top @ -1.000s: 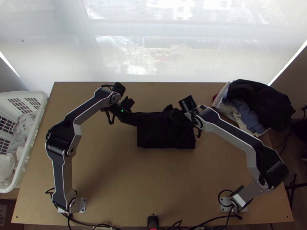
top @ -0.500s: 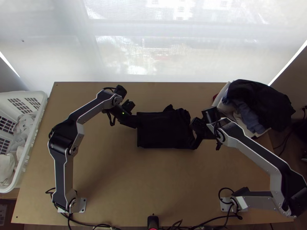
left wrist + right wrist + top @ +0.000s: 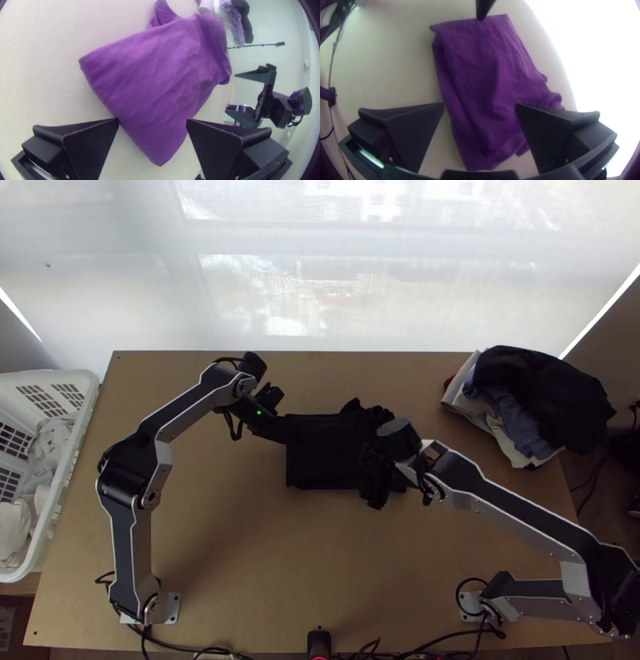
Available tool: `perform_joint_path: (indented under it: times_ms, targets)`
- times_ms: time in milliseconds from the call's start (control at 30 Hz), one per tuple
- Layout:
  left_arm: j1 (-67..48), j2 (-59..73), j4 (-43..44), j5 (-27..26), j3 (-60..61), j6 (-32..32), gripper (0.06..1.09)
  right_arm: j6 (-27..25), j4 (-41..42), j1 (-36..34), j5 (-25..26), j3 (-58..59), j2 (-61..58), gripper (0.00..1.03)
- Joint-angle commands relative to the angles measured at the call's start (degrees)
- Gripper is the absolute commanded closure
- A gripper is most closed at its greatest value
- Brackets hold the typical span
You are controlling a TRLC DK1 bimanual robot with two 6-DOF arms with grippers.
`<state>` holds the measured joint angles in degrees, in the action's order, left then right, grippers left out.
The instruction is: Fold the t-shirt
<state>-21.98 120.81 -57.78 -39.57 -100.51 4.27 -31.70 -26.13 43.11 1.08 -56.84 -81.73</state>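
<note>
The black t-shirt (image 3: 324,456) lies folded into a compact rectangle at the middle of the table, with a small bit of cloth poking out at its far edge. My left gripper (image 3: 280,430) is at its left end; in the left wrist view my left gripper (image 3: 152,121) is open, the purple-looking shirt (image 3: 160,76) between and beyond its fingers. Over the shirt's right end is my right gripper (image 3: 376,476). In the right wrist view my right gripper (image 3: 480,105) stands open above the shirt (image 3: 486,83), whose end near it is rumpled.
A heap of clothes (image 3: 528,404) lies at the table's far right corner. A white laundry basket (image 3: 68,460) with light cloth inside stands against the left edge. Cables (image 3: 200,652) run along the near edge.
My right gripper first moved right and nearer the table's near edge, to the shirt's right side, then came back left over its right end. The left arm shifted only slightly.
</note>
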Motion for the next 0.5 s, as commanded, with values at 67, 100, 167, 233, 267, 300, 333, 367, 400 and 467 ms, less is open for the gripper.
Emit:
perform_joint_path:
  times_ms: [67, 100, 167, 233, 267, 300, 333, 367, 400, 467]
  targets:
    - [-0.5, 2.2, 0.5, 0.1, -0.4, -1.0, 0.10, -8.2, 18.8, 11.9, 11.0, 9.6, -4.6, 0.04]
    - [-0.5, 2.4, 0.5, 0.1, -0.3, -1.0, 0.10, -8.7, 21.1, 12.2, 11.8, 10.6, -5.2, 0.04]
    - [-0.5, 2.6, 0.5, 0.4, -0.3, -1.1, 0.10, -9.3, 24.2, 12.2, 12.3, 11.8, -6.4, 0.04]
    - [-0.5, 2.8, 0.5, 0.5, -0.3, -1.1, 0.10, -10.0, 26.8, 11.9, 12.5, 12.2, -7.8, 0.04]
    - [-0.5, 2.8, 0.5, 0.5, -0.3, -1.1, 0.10, -10.3, 28.4, 11.7, 12.7, 12.3, -8.4, 0.04]
    - [-0.6, 2.9, 0.5, 0.5, -0.3, -1.1, 0.10, -10.7, 29.4, 11.6, 13.1, 12.2, -9.2, 0.04]
    - [-0.6, 2.9, 0.5, 0.5, -0.3, -1.1, 0.10, -10.8, 30.2, 11.4, 13.4, 12.1, -9.8, 0.04]
    - [-0.7, 3.0, 0.5, 0.5, -0.3, -1.1, 0.10, -11.3, 31.0, 11.0, 13.7, 12.1, -10.6, 0.04]
    - [-0.8, 3.0, 0.5, 0.6, -0.3, -1.1, 0.10, -11.5, 31.7, 10.9, 14.0, 12.1, -11.3, 0.04]
    - [-1.0, 3.0, 0.5, 0.6, -0.3, -1.1, 0.10, -11.9, 32.5, 10.1, 14.2, 11.9, -12.5, 0.04]
